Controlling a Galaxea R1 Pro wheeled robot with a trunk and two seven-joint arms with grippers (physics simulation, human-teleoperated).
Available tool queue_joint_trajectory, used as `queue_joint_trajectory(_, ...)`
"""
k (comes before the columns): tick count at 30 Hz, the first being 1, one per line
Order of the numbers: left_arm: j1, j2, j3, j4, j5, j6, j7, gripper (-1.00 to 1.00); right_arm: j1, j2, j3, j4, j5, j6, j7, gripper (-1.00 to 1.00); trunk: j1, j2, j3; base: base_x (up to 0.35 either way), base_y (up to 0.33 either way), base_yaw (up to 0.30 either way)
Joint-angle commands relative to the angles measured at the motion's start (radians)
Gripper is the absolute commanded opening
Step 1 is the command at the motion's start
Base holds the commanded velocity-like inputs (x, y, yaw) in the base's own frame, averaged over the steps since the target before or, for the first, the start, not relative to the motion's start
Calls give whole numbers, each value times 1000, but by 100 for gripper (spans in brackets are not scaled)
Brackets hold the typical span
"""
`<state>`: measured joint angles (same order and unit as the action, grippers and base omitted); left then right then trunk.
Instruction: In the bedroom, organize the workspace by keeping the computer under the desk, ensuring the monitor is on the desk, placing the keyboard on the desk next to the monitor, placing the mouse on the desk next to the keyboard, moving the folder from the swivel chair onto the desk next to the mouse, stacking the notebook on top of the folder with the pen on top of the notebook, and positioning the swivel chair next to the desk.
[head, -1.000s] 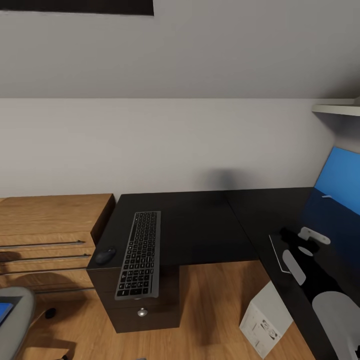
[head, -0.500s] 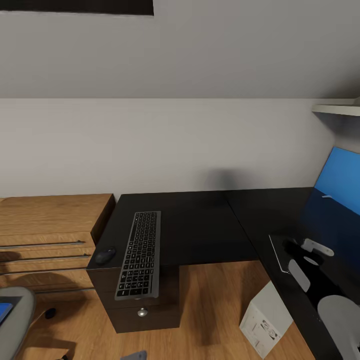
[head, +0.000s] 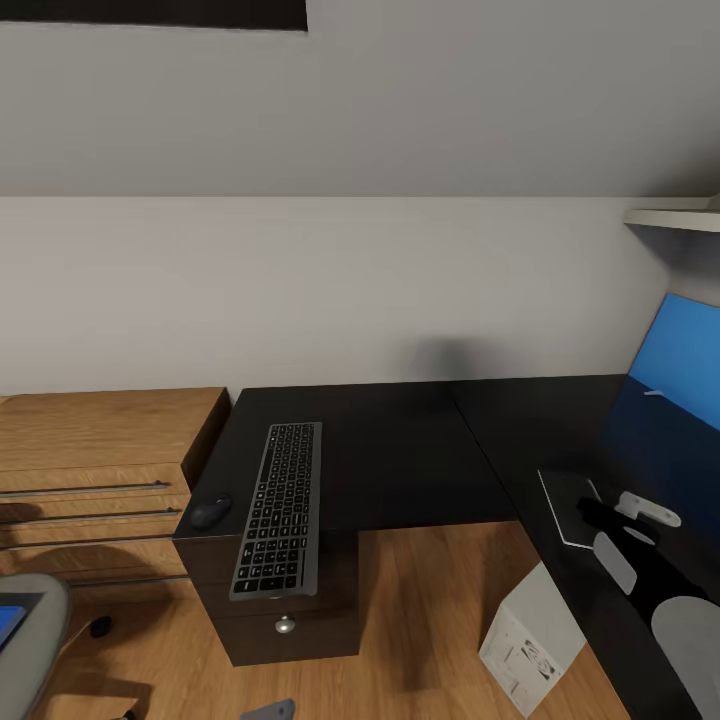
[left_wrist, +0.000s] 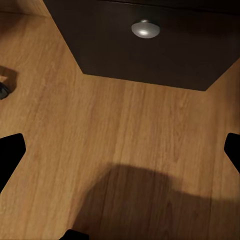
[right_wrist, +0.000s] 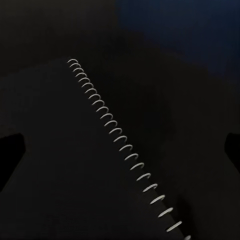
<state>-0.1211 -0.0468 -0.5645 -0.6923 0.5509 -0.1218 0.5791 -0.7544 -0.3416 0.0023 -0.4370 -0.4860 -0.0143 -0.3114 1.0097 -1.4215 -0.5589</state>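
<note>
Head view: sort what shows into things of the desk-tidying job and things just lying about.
Part of the job:
monitor on the desk
keyboard on the desk
mouse beside the keyboard
notebook on the desk
computer on the floor by the desk
swivel chair, something blue on its seat

Just there:
oak drawer unit
white shelf

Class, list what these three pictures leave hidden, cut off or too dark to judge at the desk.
- Swivel chair and folder: head view, cut off by the left edge.
- Notebook: head view, partly covered by the right hand; whether that hand is open is unclear.
- Notebook cover: right wrist view, too dark beyond the spiral binding.
- Computer: head view, top hidden under the desk.
</note>
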Motion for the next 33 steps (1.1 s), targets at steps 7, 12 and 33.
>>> queue_joint_trajectory(7, -2, 1, -6, 0, 11, -7, 7, 100, 0, 2, 2, -1, -8, 13, -2, 100, 0, -1, -1, 0, 0, 0)
queue_joint_trajectory(12, -2, 2, -6, 2, 7, -7, 5, 100, 0, 2, 2, -3, -8, 59, -2, 100, 0, -1, -1, 0, 0, 0)
queue_joint_trajectory(33, -2, 2, -7, 11, 6, -4, 2, 100, 0, 3, 2, -6, -8, 88, -3, 100, 0, -1, -1, 60, 0, 0)
